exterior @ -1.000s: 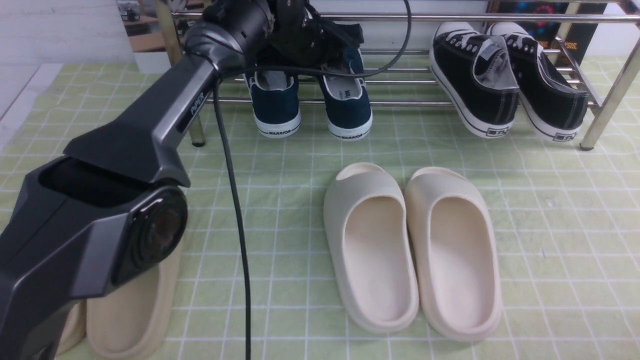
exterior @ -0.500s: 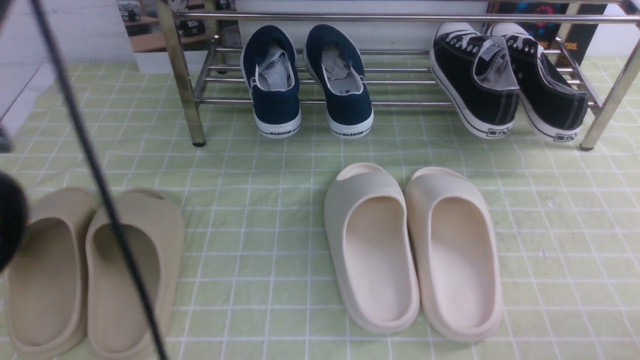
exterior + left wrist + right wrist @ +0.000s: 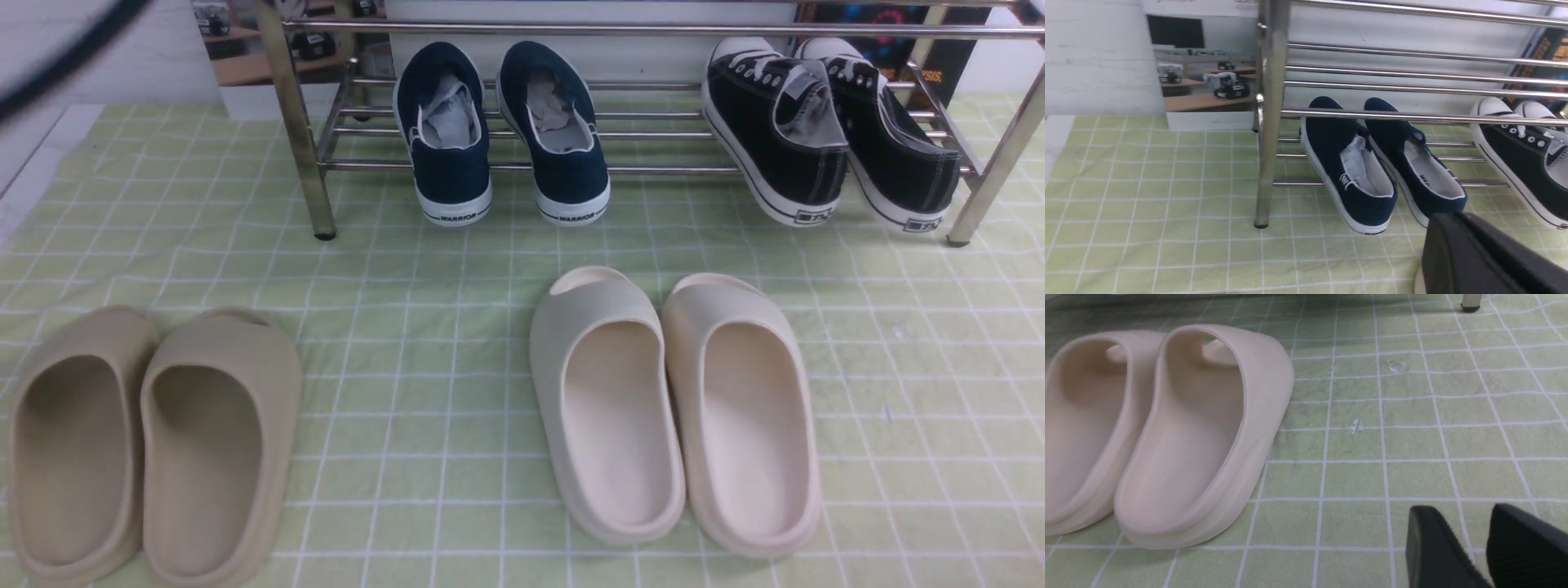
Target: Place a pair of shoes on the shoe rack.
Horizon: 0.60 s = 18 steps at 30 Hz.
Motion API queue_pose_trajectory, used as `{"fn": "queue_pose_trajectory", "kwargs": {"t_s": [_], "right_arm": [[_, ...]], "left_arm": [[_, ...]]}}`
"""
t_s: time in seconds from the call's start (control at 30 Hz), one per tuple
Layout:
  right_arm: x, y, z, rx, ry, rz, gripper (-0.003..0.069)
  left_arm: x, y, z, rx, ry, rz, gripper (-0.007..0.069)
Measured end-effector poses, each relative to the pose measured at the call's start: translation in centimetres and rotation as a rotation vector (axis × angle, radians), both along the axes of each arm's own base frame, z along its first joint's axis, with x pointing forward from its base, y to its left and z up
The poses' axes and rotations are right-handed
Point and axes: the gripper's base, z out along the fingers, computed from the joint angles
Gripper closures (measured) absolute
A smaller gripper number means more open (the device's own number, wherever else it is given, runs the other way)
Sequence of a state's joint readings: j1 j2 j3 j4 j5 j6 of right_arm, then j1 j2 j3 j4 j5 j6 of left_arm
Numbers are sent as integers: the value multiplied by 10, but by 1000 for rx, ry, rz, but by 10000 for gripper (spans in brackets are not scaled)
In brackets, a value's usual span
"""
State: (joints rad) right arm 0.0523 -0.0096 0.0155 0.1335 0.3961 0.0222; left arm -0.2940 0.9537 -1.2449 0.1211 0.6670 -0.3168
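Your closed, empty left tool was nearer the navy shoes, by the rack's left end, than your part-open right tool.

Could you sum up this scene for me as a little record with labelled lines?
on rack: navy canvas slip-on sneakers, black canvas lace-up sneakers
rack: shiny metal tube rack
on green checked cloth: cream foam slides, beige foam slides
left gripper: shut, empty
right gripper: open, empty
shoe-racking: looks done

"WARRIOR" on heels of 2 navy sneakers, "YSIS." on dark poster
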Motion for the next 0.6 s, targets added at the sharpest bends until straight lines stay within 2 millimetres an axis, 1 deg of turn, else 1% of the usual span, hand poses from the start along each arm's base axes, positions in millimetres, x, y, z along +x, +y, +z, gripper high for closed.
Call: {"fn": "queue_pose_trajectory", "kwargs": {"t_s": [0.03,0.07,0.1,0.13,0.2,0.27,0.3,0.33,0.37,0.43,0.47,0.5,0.53,0.6], "right_arm": [[0,0,0,0,0,0,419],[0,0,0,0,0,0,419],[0,0,0,0,0,0,419],[0,0,0,0,0,0,419],[0,0,0,0,0,0,419],[0,0,0,0,0,0,419],[0,0,0,0,0,0,419],[0,0,0,0,0,0,419],[0,0,0,0,0,0,419],[0,0,0,0,0,0,419],[0,0,0,0,0,0,419],[0,0,0,0,0,0,419],[0,0,0,0,0,0,419],[0,0,0,0,0,0,419]], "left_arm": [[-8,2,-31,-18,8,5,638],[-11,3,-28,-27,-15,5,638],[-23,6,-65,-62,-7,4,638],[-25,6,-81,-75,1,3,638],[-37,9,-115,-106,-7,-3,638],[-44,10,-148,-108,24,-6,638],[-48,11,-161,-108,32,-8,638],[-49,11,-164,-108,35,-8,638],[-51,11,-174,-106,51,-8,638],[-56,13,-203,-89,113,-7,638],[-56,13,-207,-85,124,-7,638],[-58,13,-220,-74,165,-4,638],[-60,14,-229,-65,194,-1,638],[-63,15,-241,-51,238,3,638]]}}
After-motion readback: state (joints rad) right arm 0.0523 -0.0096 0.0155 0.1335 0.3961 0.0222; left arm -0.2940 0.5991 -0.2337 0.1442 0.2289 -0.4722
